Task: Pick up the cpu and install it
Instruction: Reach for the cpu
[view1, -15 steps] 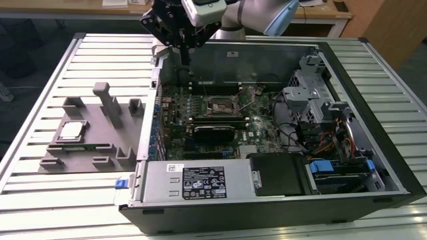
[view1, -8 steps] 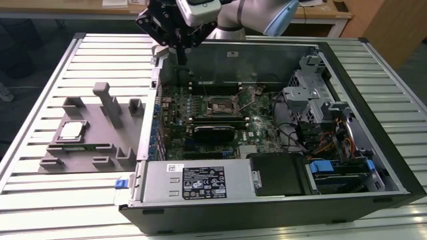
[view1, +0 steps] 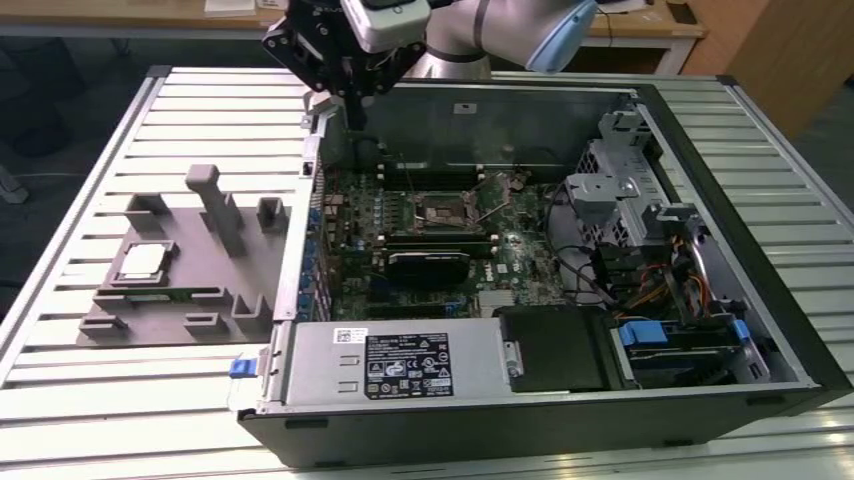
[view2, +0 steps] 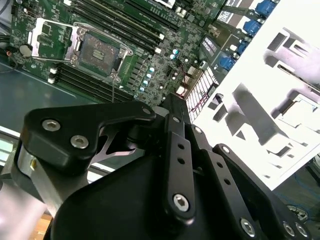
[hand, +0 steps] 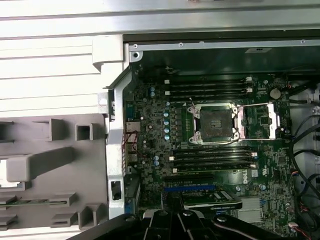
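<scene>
Gripper: over the computer case wall, fingers closed together, nothing held | cpu: flat on grey fixture, exterior view's left of case, well apart from gripper | motherboard socket: open.

Print on the power supply label cannot be read.

Fixture glares white; light seemingly overhead.
</scene>
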